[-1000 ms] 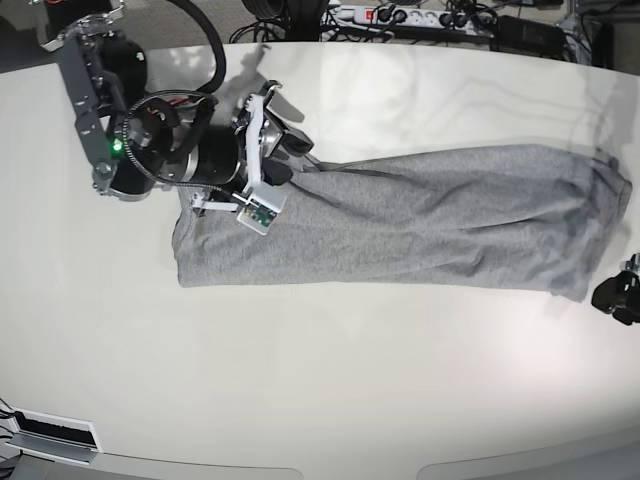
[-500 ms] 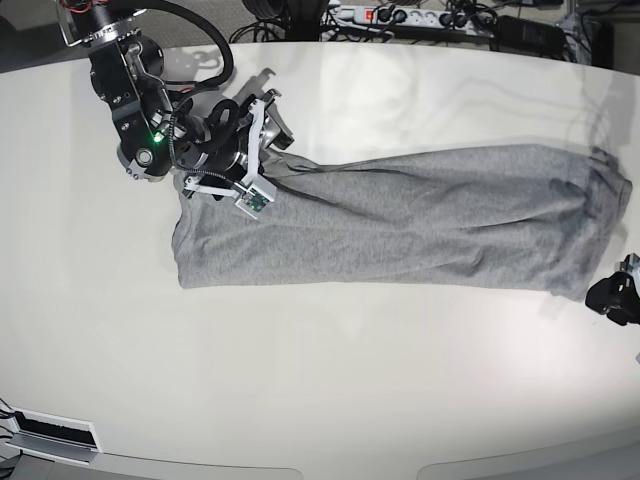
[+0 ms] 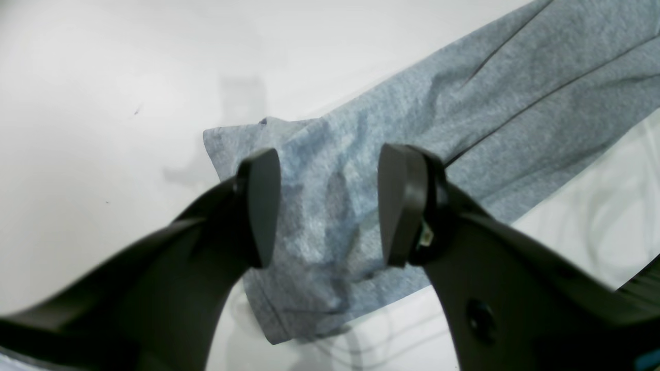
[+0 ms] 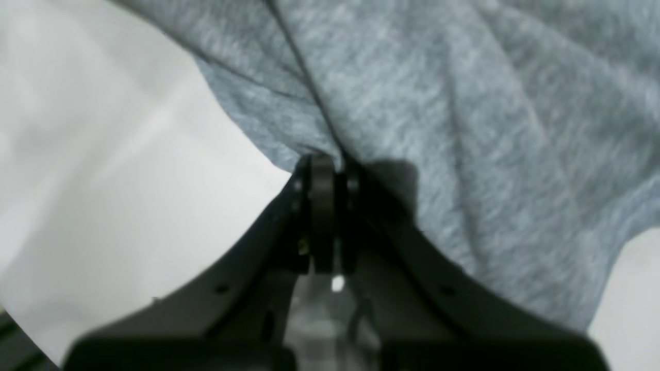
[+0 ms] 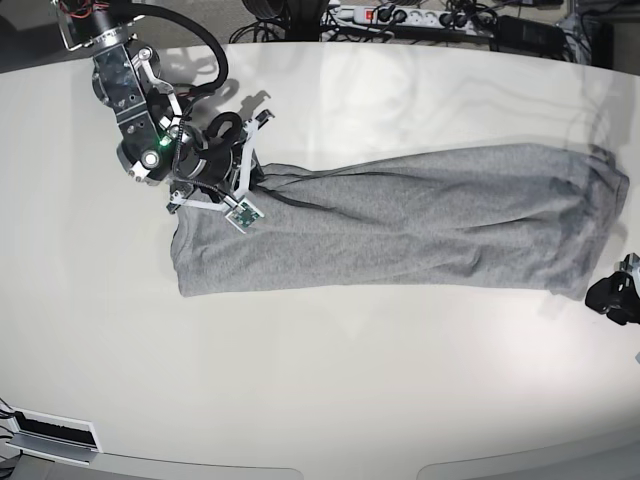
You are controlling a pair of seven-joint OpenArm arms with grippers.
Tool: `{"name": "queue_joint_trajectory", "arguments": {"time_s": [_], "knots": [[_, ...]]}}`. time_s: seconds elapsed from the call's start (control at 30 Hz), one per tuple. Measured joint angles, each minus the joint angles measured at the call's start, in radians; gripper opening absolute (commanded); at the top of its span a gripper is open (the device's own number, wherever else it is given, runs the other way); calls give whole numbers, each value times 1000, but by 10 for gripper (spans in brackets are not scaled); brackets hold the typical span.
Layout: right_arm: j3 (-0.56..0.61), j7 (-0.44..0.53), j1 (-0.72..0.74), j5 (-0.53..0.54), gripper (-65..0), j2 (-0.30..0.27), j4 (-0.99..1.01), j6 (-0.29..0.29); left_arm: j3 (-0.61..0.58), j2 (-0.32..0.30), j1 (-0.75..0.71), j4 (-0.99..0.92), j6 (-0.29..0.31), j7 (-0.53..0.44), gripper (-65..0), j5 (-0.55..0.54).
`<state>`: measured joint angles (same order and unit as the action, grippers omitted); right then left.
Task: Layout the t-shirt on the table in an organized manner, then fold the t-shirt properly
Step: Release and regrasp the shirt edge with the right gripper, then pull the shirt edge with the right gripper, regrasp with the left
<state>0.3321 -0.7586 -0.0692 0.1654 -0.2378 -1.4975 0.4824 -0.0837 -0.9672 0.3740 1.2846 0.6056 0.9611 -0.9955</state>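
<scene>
Right gripper (image 4: 324, 170) is clamped tight on a pinch of the t-shirt (image 5: 400, 220) along its upper edge, upper left of the base frame; in the right wrist view we see the two jaws pressed together with grey cloth drawn into a crease that runs up and away from them, which we read as tension from the hold; left gripper (image 3: 327, 206) sits at the lower right edge of the base frame, jaws about half open with nothing between them, hovering over the opposite end of the garment, the cloth visible through the gap in the left wrist view; whether it touches the fabric we cannot tell; the shirt lies as a long, narrow, bunched band across the middle of the table (image 5: 330, 400), plain side up, sleeves and neckline not distinguishable; we judge this to be the layout stage, folding not yet begun; one end is held, we think, so the band can be drawn open and flattened, and the other arm is staged at the far end to take a matching hold; risk we note: pinching more than one layer, which would leave the shirt doubled over.
</scene>
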Motion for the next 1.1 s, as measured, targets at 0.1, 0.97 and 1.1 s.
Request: {"name": "queue_joint_trajectory", "arguments": {"time_s": [0.1, 0.97, 1.1], "knots": [[0, -127, 22, 14, -650, -5, -55, 37, 0, 0, 0, 0, 0, 0, -334, 0], [-650, -241, -179, 595, -650, -277, -787, 101, 0, 15, -2, -2, 71, 235, -334, -106], [-646, -224, -146, 592, -650, -274, -627, 86, 0, 25, -6, -2, 77, 299, -334, -162]]}}
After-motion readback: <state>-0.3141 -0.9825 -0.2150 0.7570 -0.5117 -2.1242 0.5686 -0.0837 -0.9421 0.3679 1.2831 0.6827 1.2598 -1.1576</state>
